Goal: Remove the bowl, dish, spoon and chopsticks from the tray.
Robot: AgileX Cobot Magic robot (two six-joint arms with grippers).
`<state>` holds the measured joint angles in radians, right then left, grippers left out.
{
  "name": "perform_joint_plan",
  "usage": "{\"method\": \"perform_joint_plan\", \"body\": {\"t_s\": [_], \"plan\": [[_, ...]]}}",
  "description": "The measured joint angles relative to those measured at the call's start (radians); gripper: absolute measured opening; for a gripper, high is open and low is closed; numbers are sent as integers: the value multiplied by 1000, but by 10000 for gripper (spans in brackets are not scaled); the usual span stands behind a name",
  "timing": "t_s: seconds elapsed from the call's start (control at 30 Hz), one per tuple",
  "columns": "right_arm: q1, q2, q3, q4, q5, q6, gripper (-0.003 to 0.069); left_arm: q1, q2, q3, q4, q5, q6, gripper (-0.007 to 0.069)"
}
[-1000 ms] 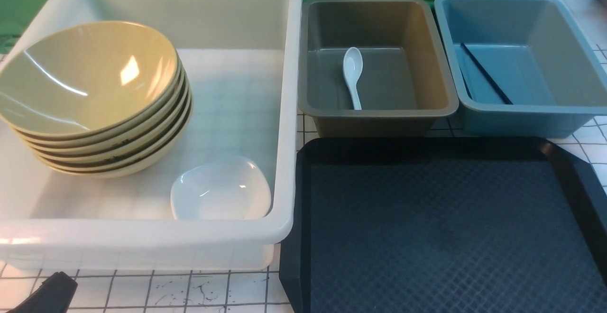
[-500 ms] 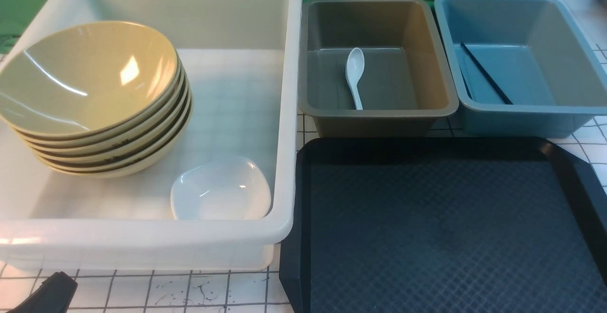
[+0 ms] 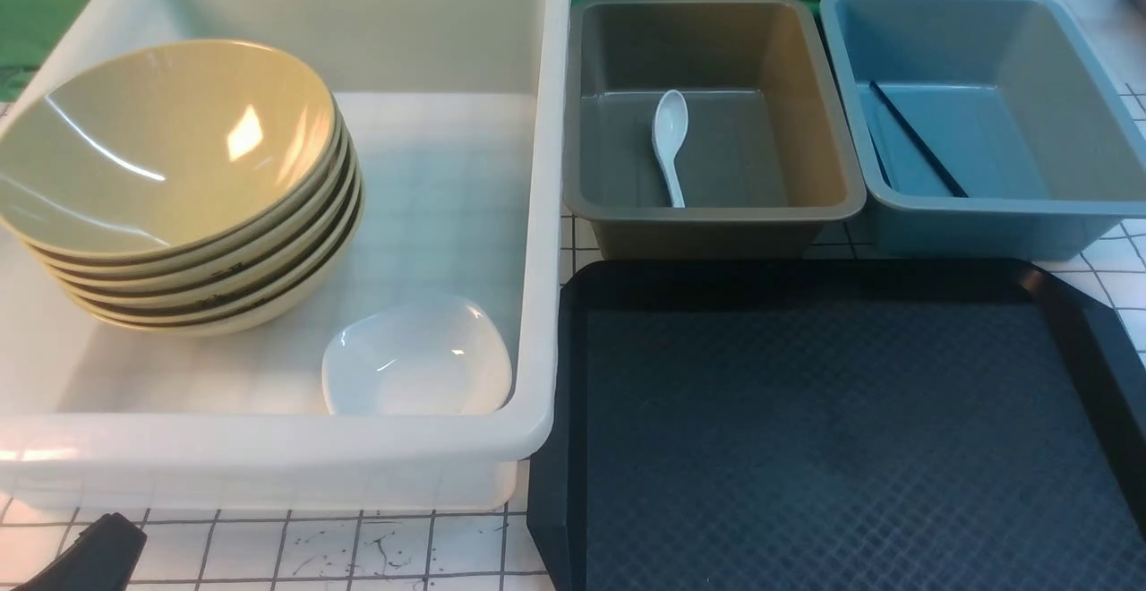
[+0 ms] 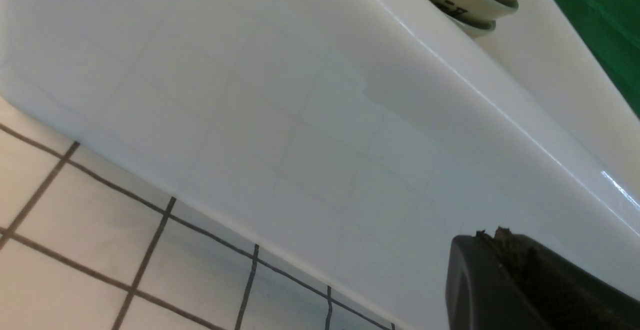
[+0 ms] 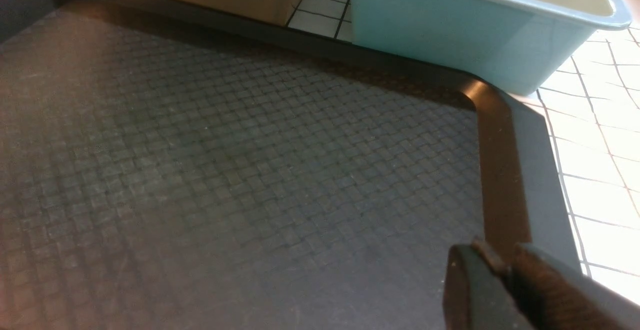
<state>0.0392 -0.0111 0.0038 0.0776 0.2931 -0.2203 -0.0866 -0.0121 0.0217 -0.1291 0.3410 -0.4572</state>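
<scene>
The tray lies bare on the white gridded table, on my right side. Left of it stands a deep white tub. Inside the tub, the bowl tops a stack of matching yellow bowls, and the dish rests in the tub's near right corner. Behind the tray, the spoon lies in a grey bin, and the chopsticks lie in a blue bin beside it. My left fingers sit pressed together just outside the tub's near wall. My right fingers are slightly open over the tray's right rim, holding nothing.
</scene>
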Motion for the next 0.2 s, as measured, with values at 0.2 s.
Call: {"method": "perform_joint_plan", "body": {"t_s": [0.2], "plan": [[0,0,0,0,0,0,125,0,0,0,0,0,0,-1]]}}
